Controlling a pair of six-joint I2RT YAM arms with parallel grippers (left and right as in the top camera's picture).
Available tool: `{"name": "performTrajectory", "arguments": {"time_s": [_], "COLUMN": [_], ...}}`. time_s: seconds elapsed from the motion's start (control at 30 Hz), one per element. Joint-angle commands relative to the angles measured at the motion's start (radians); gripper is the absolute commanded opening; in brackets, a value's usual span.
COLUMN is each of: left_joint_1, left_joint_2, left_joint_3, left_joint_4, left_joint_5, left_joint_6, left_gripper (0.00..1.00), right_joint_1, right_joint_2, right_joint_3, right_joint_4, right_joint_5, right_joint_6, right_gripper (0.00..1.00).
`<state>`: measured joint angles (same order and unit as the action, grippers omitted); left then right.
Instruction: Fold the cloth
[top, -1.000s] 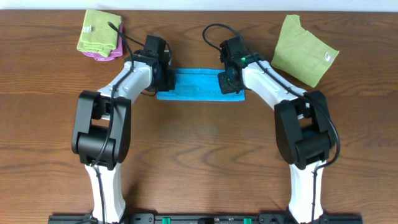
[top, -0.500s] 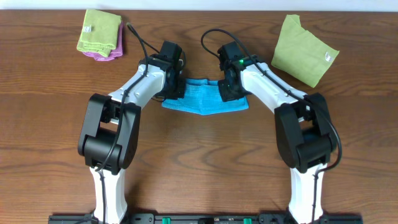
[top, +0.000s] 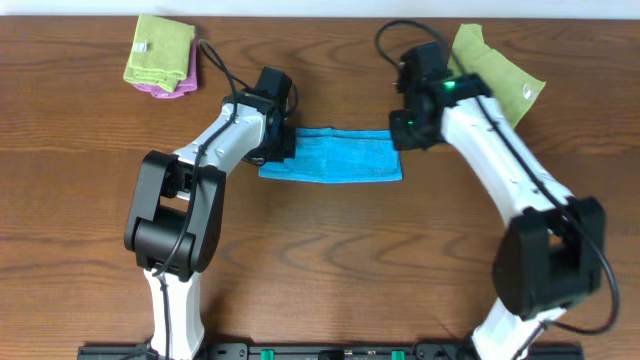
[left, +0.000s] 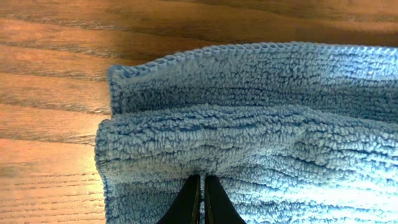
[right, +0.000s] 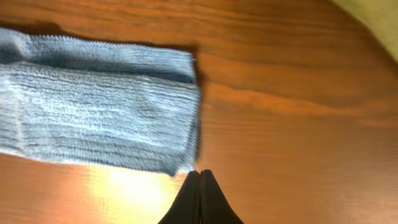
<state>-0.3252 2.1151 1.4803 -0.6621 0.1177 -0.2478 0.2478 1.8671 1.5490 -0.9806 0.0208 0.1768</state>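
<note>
Cloth (top: 335, 157), sky-blue, lies folded into a long strip on the desk (top: 330, 250) between the two arms. The left jaws are pressed together with their tips at the strip's left end. The right jaws, likewise pressed together, hang over bare wood just beside its right end, near a lime-green cloth (top: 495, 80).
</note>
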Motion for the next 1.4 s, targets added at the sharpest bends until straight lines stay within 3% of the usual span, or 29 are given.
{"name": "performTrajectory", "arguments": {"time_s": [0.0,0.37,0.63,0.77,0.87,1.03,1.37], "left_joint_1": [0.013,0.014,0.021,0.036,0.060,0.072,0.073], "left_joint_2": [-0.005,-0.170,-0.221,-0.330,-0.446,-0.510,-0.376], "left_joint_3": [-0.024,-0.026,-0.055,-0.064,-0.168,-0.367,-0.373], "left_joint_4": [-0.010,-0.007,-0.054,-0.076,-0.010,0.238,0.293], "left_joint_5": [-0.050,-0.100,0.003,0.004,0.006,0.037,0.050], "left_joint_6": [-0.036,0.074,0.137,0.149,0.158,0.155,0.174], "left_gripper": [0.06,0.06,0.06,0.06,0.06,0.06,0.06], "right_joint_1": [-0.053,-0.152,-0.163,-0.163,-0.163,-0.163,-0.163], "right_joint_2": [-0.096,-0.449,-0.556,-0.596,-0.631,-0.678,-0.660], "right_joint_3": [-0.001,-0.001,-0.016,-0.055,-0.098,-0.187,-0.294], "right_joint_4": [-0.007,-0.051,-0.105,-0.125,-0.113,-0.036,0.039], "right_joint_5": [-0.036,-0.031,-0.008,0.016,0.016,0.010,-0.059], "right_joint_6": [-0.030,-0.097,-0.113,-0.112,-0.112,-0.098,-0.084], "right_gripper": [0.02,0.01,0.02,0.02,0.02,0.01,0.01]}}
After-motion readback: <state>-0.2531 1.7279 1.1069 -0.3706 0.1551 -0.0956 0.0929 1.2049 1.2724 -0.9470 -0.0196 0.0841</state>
